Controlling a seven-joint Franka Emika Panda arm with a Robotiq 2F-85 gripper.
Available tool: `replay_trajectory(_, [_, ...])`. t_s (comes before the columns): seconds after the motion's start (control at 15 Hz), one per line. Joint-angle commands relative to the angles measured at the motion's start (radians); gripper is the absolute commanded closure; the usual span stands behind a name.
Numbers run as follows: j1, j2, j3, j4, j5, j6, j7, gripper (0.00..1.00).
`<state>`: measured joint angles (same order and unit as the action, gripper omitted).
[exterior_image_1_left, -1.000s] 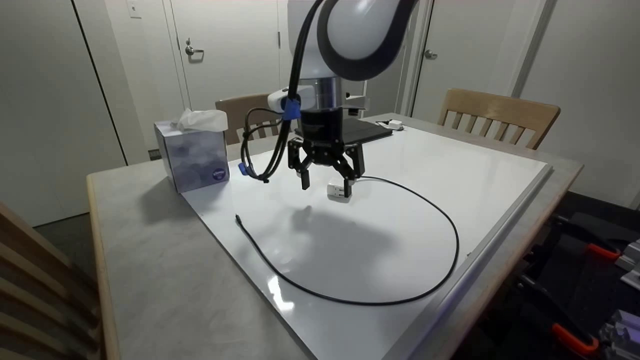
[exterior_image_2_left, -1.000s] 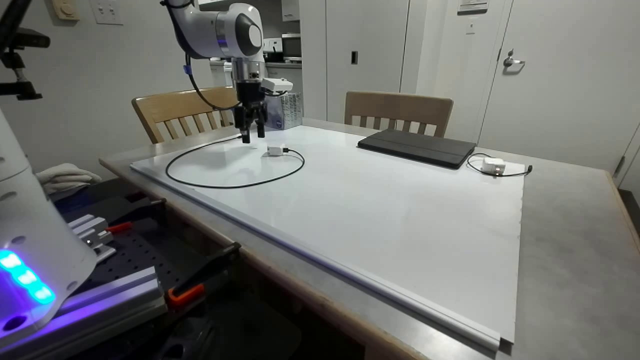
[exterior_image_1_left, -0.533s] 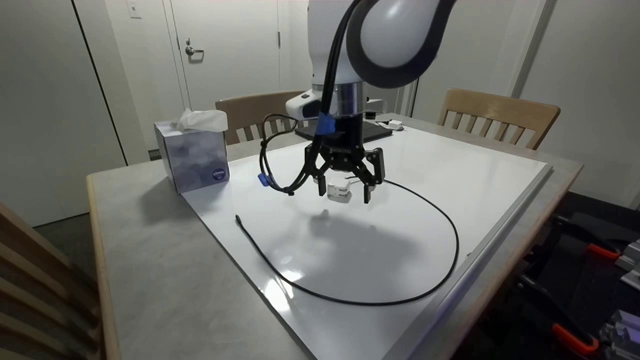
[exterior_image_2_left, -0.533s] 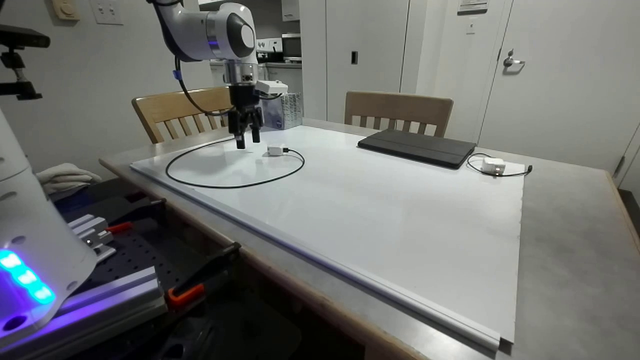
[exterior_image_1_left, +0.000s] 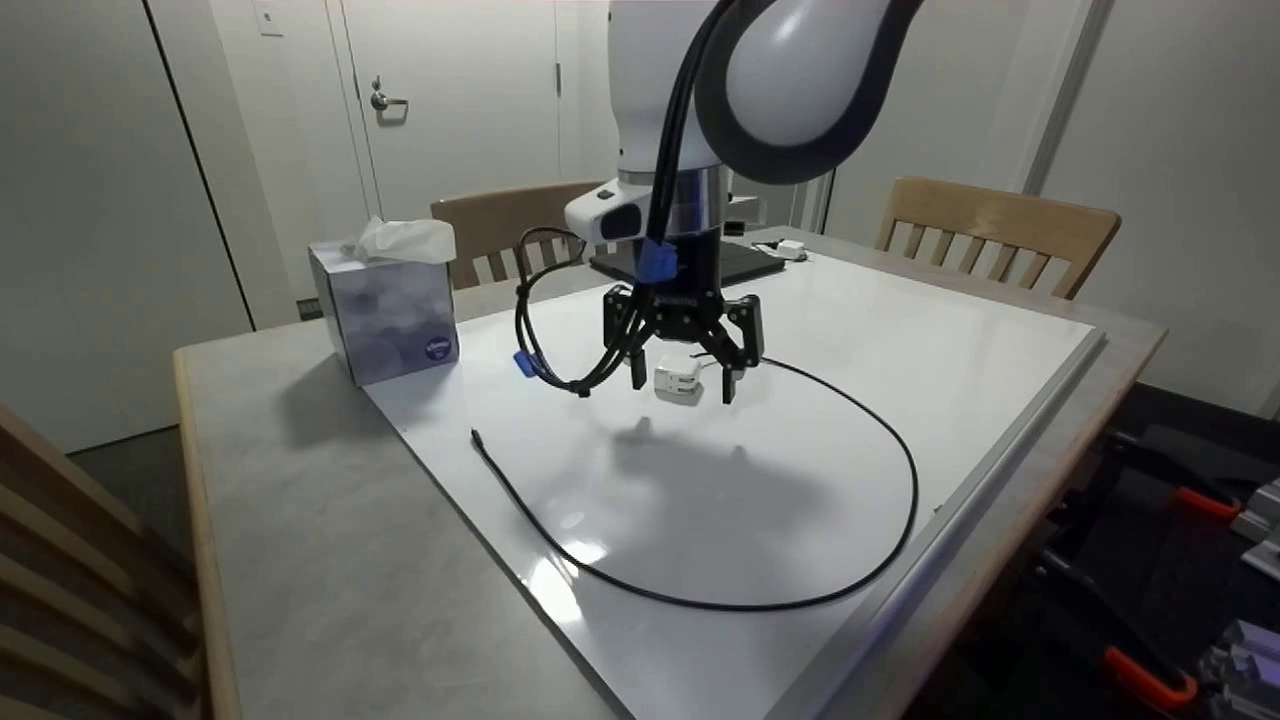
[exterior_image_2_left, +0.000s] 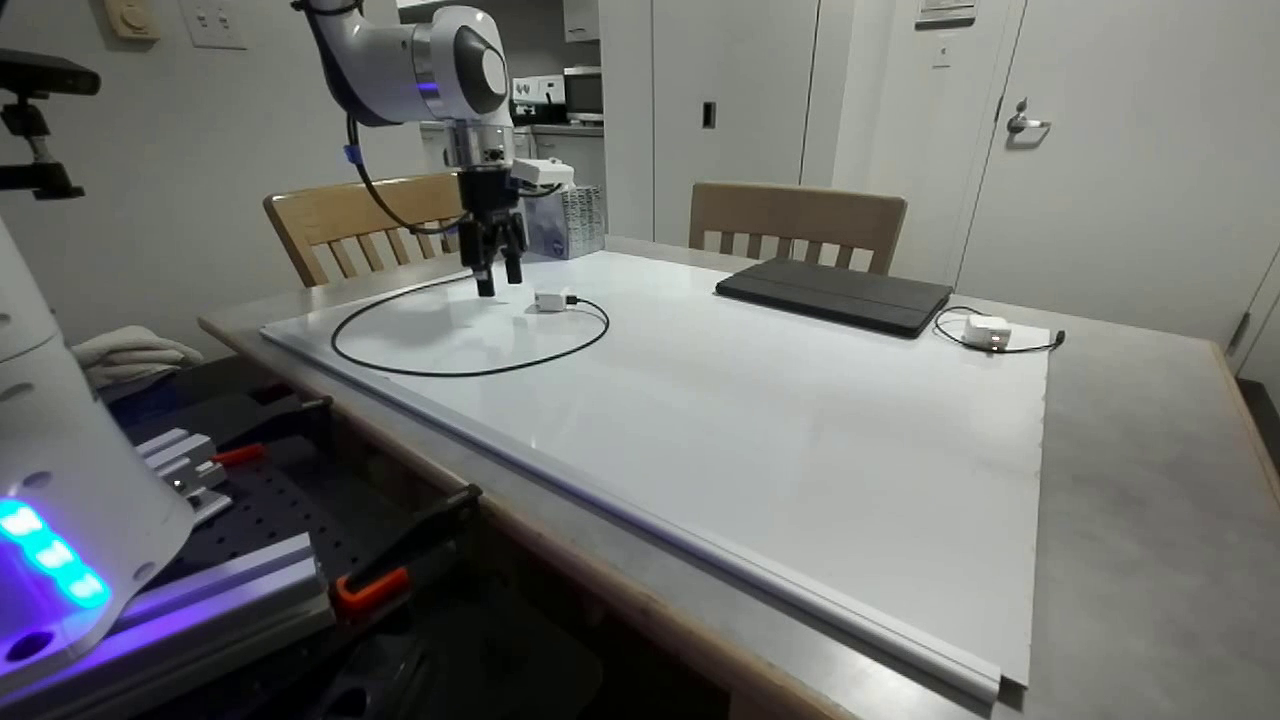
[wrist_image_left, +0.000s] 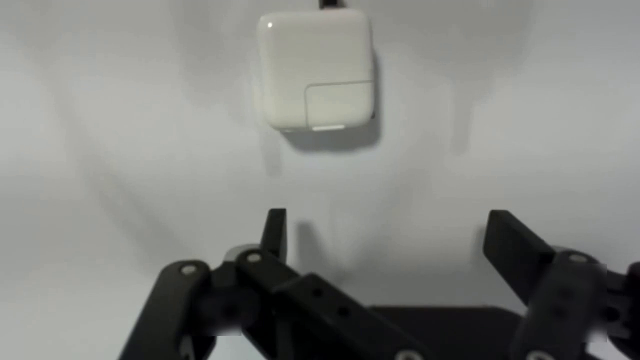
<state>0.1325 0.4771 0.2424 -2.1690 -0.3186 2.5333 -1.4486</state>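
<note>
White plastic charger (wrist_image_left: 317, 70) is lying flat on the glossy whiteboard (exterior_image_2_left: 800, 450), which is covering much of the worktop (exterior_image_1_left: 290, 520). I'm holding the tool (wrist_image_left: 387, 216) above the board, jaws standing wide, gripping nothing, touching nothing; charger is sitting near it, ahead of the fingers (wrist_image_left: 275, 230) in the wrist view, not beneath them. Black plug (exterior_image_2_left: 572, 300) is sticking out of its far side, cable (exterior_image_1_left: 740, 607) is curving round in a big loop, free end (exterior_image_1_left: 477, 439) is lying near the board's edge.

Risks as I'm judging them: charger is sitting nearer one finger's line than the other's, so going down without recentring could be landing a fingertip on it or shoving it off. Depth is fooling me too: in an exterior view the charger (exterior_image_1_left: 677, 377) is looking framed between the fingers, while the wrist view is showing it out in front, so closing early would be grabbing air. Smooth plastic on slick board would probably be sliding if one side is touching first. Cable could be tugging the charger round or hooking a finger, and a hard pull could be working the plug loose. My dangling wiring (exterior_image_1_left: 664, 185) could be snagging too
</note>
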Motion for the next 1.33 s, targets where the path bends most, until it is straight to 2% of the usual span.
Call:
replay_trajectory(0.0, [0.001, 0.034, -0.025, 0.048, -0.065, 0.086, -0.051, 0.0])
replay_trajectory(0.2, [-0.035, 0.069, -0.02, 0.096, -0.055, 0.134, -0.139, 0.0])
replay_trajectory(0.4, [-0.098, 0.103, 0.012, 0.145, 0.025, 0.121, -0.238, 0.0])
replay_trajectory(0.53, [-0.126, 0.111, 0.031, 0.171, 0.107, 0.067, -0.261, 0.0])
replay_trajectory(0.87, [-0.14, 0.109, 0.029, 0.216, 0.212, -0.058, -0.261, 0.0])
replay_trajectory(1.27, [-0.118, 0.117, -0.016, 0.28, 0.208, -0.241, -0.259, 0.0])
